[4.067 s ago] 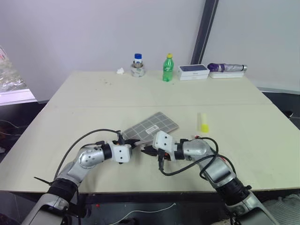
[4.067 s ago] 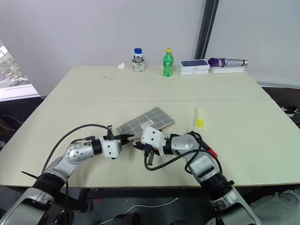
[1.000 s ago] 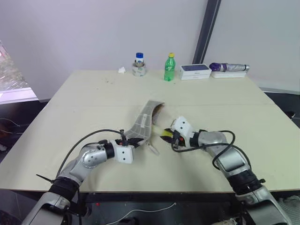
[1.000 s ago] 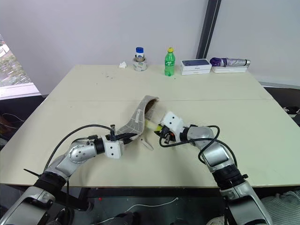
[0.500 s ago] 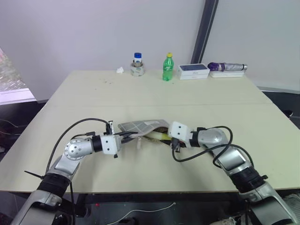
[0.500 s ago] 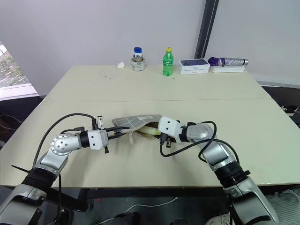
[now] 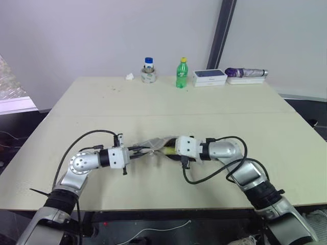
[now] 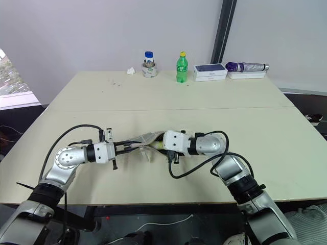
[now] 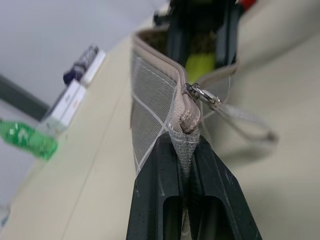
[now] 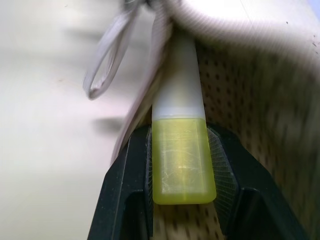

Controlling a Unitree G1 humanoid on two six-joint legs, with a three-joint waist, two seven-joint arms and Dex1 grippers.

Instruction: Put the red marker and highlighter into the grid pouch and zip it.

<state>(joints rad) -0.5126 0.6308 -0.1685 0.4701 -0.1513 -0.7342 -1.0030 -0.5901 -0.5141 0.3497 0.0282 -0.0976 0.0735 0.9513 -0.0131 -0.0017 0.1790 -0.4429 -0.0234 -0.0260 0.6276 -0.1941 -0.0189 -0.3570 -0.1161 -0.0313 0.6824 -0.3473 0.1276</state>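
Observation:
My left gripper (image 9: 182, 146) is shut on the end seam of the grid pouch (image 9: 150, 102), holding it just above the table (image 7: 92, 112) in front of me. The pouch's mouth gapes toward my right gripper (image 10: 182, 135). That gripper is shut on the highlighter (image 10: 182, 167), a yellow body with a pale cap, and the cap end reaches into the pouch's open mouth. In the head views the two grippers face each other with the pouch (image 7: 153, 143) stretched between them. The zipper pull (image 9: 201, 95) and its strap hang beside the opening. The red marker is out of view.
Along the table's far edge stand a jar with a blue lid (image 7: 148, 71), a green bottle (image 7: 181, 74), a white box (image 7: 209, 77) and a purple folded umbrella (image 7: 245, 73).
The pouch still lies nearly level between the grippers. My right gripper has moved in toward it, putting the highlighter's cap end into the mouth. My left hand rose a little.

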